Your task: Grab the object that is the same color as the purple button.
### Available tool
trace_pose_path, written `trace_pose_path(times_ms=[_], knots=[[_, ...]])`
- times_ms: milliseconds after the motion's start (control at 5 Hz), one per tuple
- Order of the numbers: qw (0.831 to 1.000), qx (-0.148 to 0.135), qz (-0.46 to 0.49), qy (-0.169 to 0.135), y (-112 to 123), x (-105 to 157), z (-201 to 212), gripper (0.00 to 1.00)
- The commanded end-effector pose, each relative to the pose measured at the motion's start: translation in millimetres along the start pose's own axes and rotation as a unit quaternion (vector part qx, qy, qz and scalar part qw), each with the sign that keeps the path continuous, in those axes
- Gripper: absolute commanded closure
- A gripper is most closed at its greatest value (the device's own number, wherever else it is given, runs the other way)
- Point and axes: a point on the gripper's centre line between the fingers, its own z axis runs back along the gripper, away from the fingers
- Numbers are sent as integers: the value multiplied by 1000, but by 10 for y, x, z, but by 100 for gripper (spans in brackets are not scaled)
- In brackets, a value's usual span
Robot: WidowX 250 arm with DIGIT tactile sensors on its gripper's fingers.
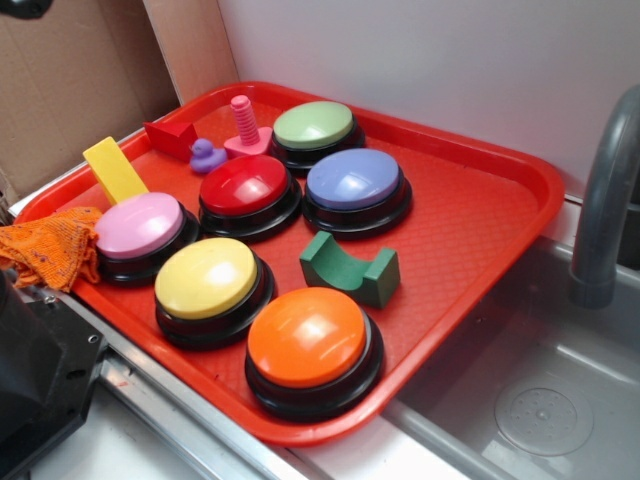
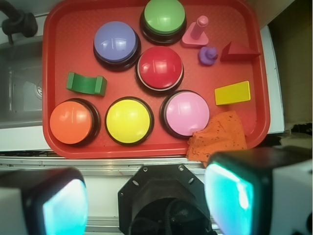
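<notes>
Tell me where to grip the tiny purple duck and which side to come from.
Grip the purple duck across its round body, descending from above. The pink peg and red block crowd its sides, so probably close the pincer along the free direction between them.

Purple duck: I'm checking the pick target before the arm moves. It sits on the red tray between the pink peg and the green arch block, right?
Not quite. The purple duck sits on the red tray between the pink peg and the red block, not the green arch block, which lies across the tray. The wrist view shows it.
</notes>
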Motion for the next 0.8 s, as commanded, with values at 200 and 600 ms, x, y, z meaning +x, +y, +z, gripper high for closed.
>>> trace_pose_path(times_ms=[200, 600], knots=[[999, 15, 46, -10, 165, 105, -105, 0], [985, 40, 155, -59, 597, 319, -291, 0]])
